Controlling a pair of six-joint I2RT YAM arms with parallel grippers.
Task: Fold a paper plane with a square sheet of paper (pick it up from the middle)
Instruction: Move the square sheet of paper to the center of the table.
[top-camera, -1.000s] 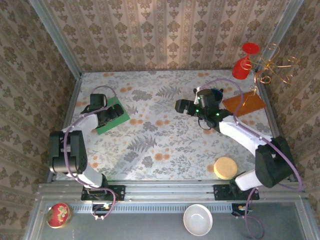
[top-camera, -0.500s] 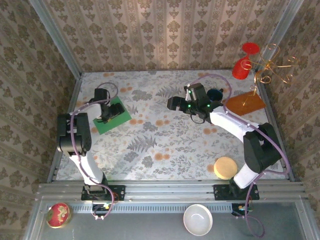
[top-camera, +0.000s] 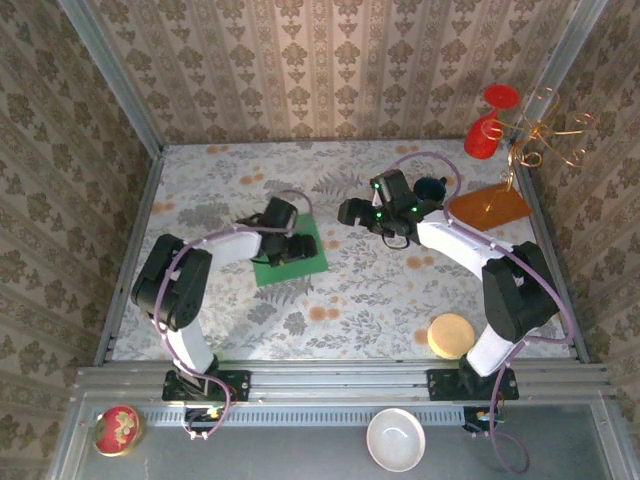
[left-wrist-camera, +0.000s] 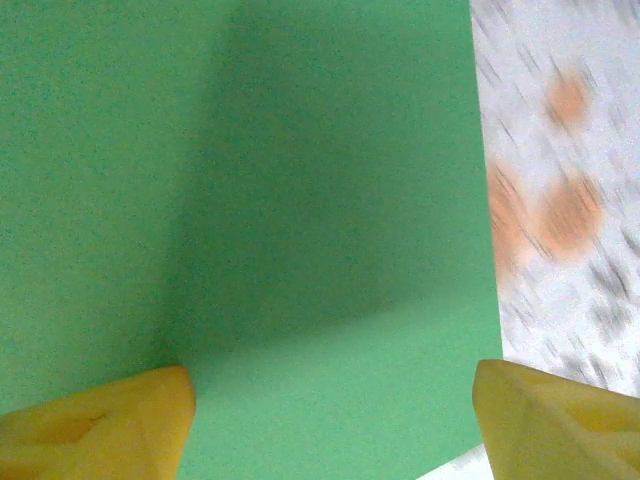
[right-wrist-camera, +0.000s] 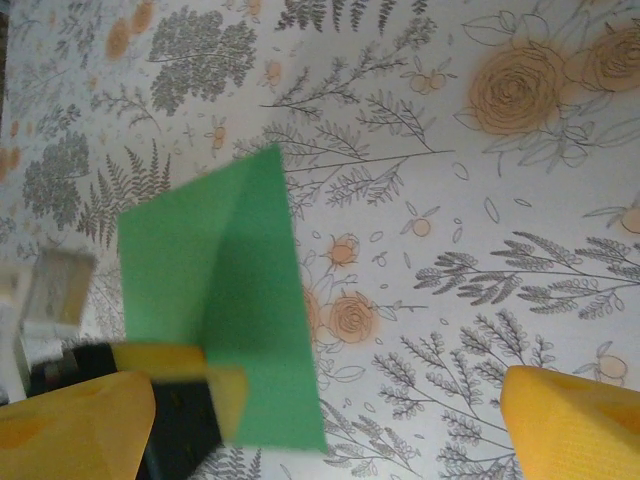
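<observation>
From above, the left end effector (top-camera: 290, 247) and the square sheet of paper (top-camera: 308, 263) under it have shifted from the tabletop's (top-camera: 350, 295) left edge to its middle. The right end effector (top-camera: 350, 212) hovers just beside them, hardly moved.

Left wrist: its fingers (left-wrist-camera: 95, 425) are spread wide, tips on plain green paper, part of it shaded.

Right wrist: its own fingers (right-wrist-camera: 575, 425) are wide and empty. The sheet looks flat and unfolded.
</observation>
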